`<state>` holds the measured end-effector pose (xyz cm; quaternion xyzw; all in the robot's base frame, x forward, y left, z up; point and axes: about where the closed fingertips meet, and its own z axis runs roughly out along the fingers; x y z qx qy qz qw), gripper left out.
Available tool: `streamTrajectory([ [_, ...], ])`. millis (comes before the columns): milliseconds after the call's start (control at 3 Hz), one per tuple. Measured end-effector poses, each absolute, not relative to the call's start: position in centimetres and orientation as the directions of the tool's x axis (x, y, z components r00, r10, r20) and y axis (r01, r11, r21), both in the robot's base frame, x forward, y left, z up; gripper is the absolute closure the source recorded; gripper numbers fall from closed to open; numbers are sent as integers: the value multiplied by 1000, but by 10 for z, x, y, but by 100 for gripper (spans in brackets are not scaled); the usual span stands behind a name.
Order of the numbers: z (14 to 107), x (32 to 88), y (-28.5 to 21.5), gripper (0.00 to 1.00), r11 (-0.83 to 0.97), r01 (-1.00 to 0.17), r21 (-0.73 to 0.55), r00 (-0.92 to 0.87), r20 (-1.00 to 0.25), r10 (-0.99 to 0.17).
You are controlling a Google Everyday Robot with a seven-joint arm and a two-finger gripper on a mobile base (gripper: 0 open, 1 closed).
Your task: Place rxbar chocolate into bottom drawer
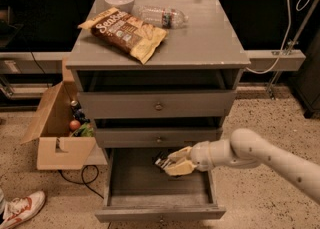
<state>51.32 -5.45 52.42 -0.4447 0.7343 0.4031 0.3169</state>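
The grey cabinet's bottom drawer (159,213) is pulled open, its inside bare and dark. My gripper (172,163) reaches in from the right on a white arm and sits over the drawer's back middle, just below the middle drawer's front. It is shut on the rxbar chocolate (162,161), a small black bar that sticks out left of the fingers, held above the drawer floor.
On the cabinet top lie a brown-and-yellow chip bag (124,31), a white bowl (119,0) and a clear plastic bottle (161,16). An open cardboard box (59,138) with items stands left of the cabinet. A shoe (20,210) is at bottom left.
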Motion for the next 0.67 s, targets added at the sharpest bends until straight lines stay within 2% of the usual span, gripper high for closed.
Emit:
streamTrajectory([
  [333, 441, 503, -21, 100, 247, -875, 417, -483, -795, -366],
  [667, 377, 504, 6, 100, 264, -843, 468, -536, -765, -356],
])
